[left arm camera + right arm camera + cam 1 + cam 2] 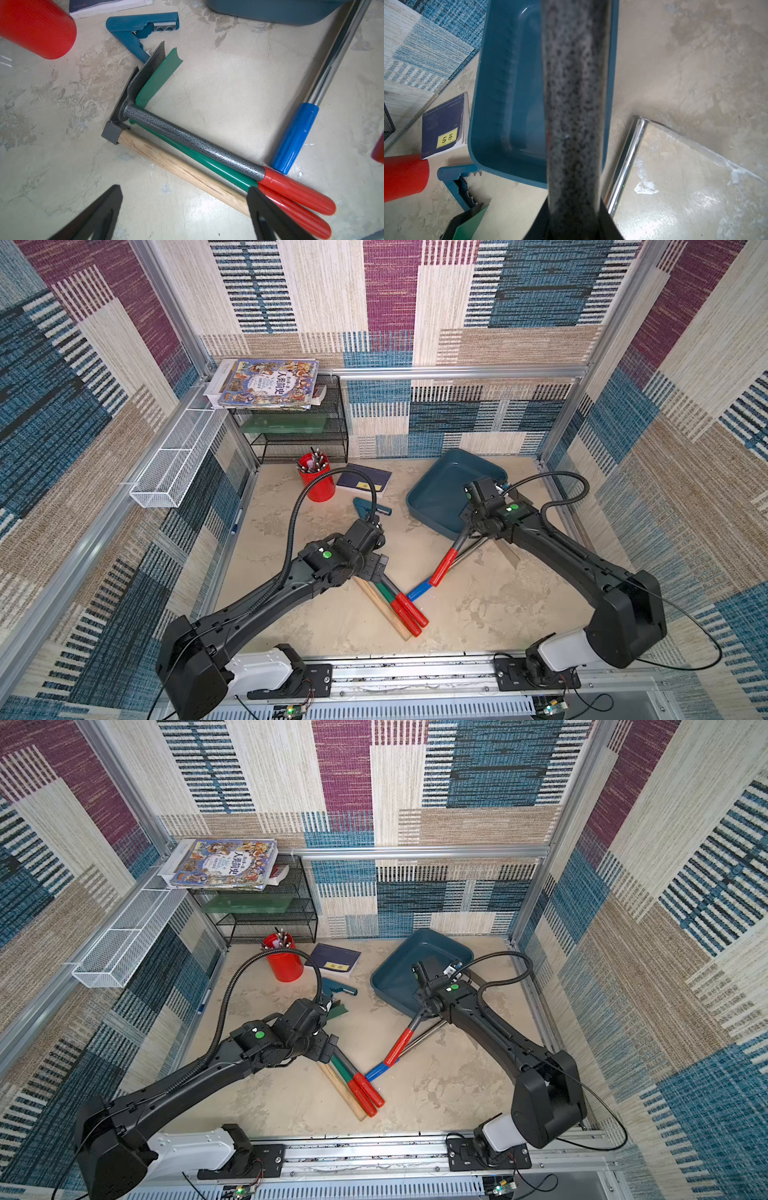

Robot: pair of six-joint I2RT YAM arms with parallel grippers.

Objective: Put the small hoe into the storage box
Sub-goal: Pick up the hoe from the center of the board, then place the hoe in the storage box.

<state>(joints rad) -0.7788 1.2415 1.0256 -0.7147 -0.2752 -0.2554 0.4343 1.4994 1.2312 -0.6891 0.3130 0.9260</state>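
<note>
Right claw (572,214) clamped on hoe (443,567) at speckled shaft. Hoe tilted over near rim of box (432,493); red grip slants down toward blue-handled tool (417,590); head partly hidden under wrist. Box sits on counter (478,614), far right. Left claw (185,188) spread wide, holding nothing, above tool bundle (187,141) on counter.
</note>
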